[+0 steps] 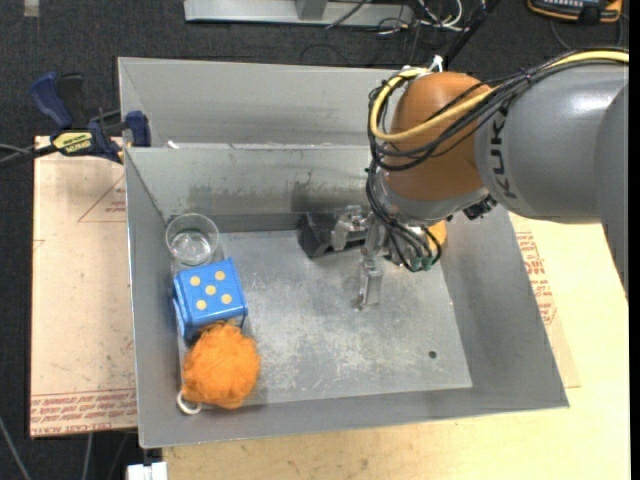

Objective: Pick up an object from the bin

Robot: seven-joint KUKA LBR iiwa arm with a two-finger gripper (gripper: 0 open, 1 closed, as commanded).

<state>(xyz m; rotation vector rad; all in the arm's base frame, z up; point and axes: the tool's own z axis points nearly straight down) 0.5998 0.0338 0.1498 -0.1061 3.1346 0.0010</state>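
while the jaws press together, one die (210,301), one glass (192,240), one pompom (222,366) lie apart.

Bin (250,173), L side: 3 items in a row along L wall. Tumbler (192,240) at back, die-marked cube (210,303) just in front of it, fluffy ball (221,365) at front, touching cube. Boxy item (318,234) near back wall, approx. centre. Gripper (368,293) over bare floor mid-bin, in front & R of boxy item, well apart from L row. Arm enters from R.
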